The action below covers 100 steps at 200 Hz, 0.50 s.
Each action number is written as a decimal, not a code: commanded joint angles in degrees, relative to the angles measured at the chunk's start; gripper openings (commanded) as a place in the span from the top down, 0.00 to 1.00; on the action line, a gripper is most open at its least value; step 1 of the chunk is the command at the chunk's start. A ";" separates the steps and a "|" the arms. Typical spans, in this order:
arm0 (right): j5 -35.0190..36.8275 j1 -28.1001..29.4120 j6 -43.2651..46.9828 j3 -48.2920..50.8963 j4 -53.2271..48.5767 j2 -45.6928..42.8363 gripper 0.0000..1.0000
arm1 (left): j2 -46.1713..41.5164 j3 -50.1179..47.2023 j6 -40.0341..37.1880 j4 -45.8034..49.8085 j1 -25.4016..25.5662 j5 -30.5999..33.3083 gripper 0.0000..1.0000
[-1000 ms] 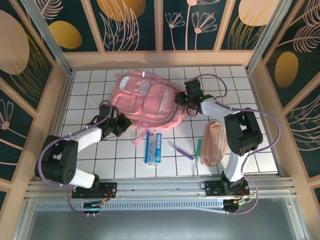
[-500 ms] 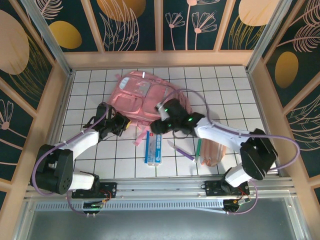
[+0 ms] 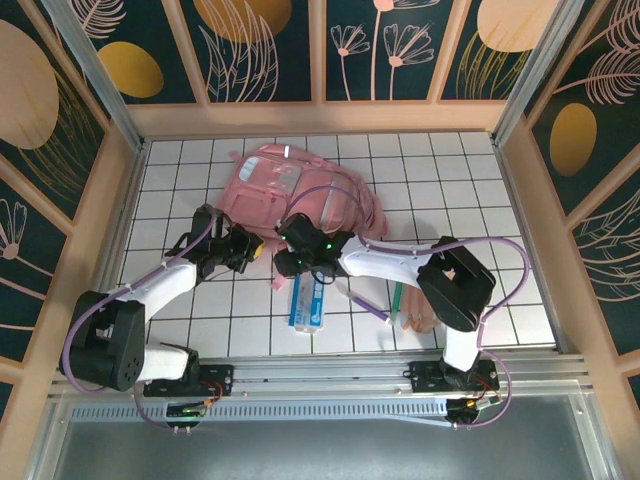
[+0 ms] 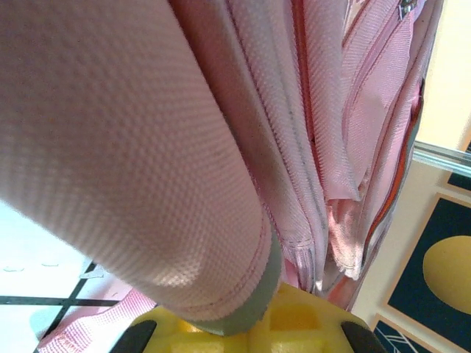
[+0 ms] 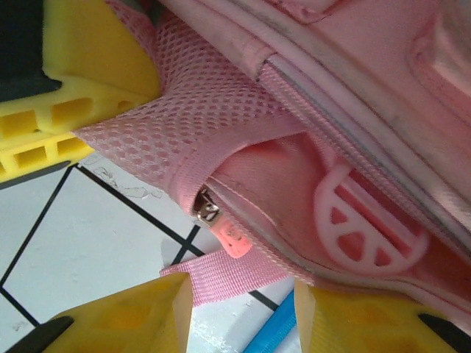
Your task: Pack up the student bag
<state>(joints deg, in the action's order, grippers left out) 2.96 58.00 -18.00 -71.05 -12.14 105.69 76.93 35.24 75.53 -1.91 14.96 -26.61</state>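
Left gripper [image 3: 243,249] clenched, seemingly on student bag [image 3: 290,190] edge (near-left), right gripper [image 5: 243,312] released beside zipper pull [image 5: 228,239]

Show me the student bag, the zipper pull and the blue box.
student bag [image 3: 285,182], top external view, front pocket panel.
zipper pull [image 5: 230,237], right wrist view, pink tab.
blue box [image 3: 308,306], top external view, its middle.

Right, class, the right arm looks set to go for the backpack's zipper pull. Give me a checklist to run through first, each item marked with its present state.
1. Left gripper clamped on the student bag at its edge: ok.
2. Right gripper jaws apart: ok.
3. Zipper pull in sight, just ahead of those jaws: ok.
4. Gap between the jaws free of other fabric: not ok, a loose strap lies across it.
5. Pocket zipped or unzipped: cannot tell.
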 commanded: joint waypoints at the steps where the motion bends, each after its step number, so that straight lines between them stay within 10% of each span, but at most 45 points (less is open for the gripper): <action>1: 4.38 0.71 2.61 -1.46 2.65 2.33 0.57 | -0.17 2.09 10.10 1.30 0.34 -6.17 1.00; 100: 26.70 2.82 5.60 -9.90 7.93 11.90 0.60 | -0.44 0.65 12.76 -1.65 0.70 -6.82 1.00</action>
<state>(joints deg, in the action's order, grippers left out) 18.61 60.51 -13.13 -77.78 -9.65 115.72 77.30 35.24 77.71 -3.64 14.52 -25.26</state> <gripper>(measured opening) 0.433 0.049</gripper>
